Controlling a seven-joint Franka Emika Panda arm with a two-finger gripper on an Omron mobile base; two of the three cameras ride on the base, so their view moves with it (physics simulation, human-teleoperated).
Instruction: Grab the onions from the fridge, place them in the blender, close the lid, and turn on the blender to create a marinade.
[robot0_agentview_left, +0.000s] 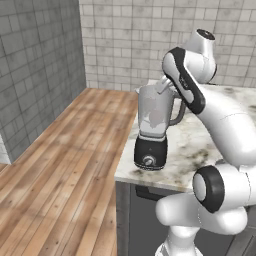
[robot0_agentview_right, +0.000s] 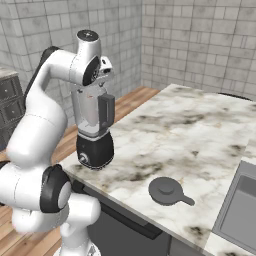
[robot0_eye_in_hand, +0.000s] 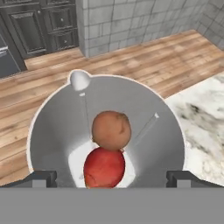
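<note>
So both onions are sitting in the blender (robot0_eye_in_hand: 105, 131) jar: a brownish onion (robot0_eye_in_hand: 111, 129) resting on top of a red onion (robot0_eye_in_hand: 104, 167), touching each other right at the bottom of the jar. The blender itself stands near the corner of the marble bench (robot0_agentview_right: 200, 130), close to the edge over the wooden floor (robot0_agentview_left: 65, 160), with its dark handle on the side and the knob (robot0_agentview_left: 148, 160) on the black base facing outward.

As far as I can judge, the fetching part is done. What's left is the lid and the switch. The jar mouth is open, and the lid (robot0_agentview_right: 167, 190) lies flat on the bench, well apart from the blender, over toward the sink (robot0_agentview_right: 240, 210).

The gripper (robot0_eye_in_hand: 109, 179) hangs right above the jar mouth, looking straight down into it. Its two fingertips (robot0_eye_in_hand: 41, 178) are spread about as wide as they go, with nothing between them and nothing touching them. Next up is probably swinging over for that lid, then twisting the knob.
</note>
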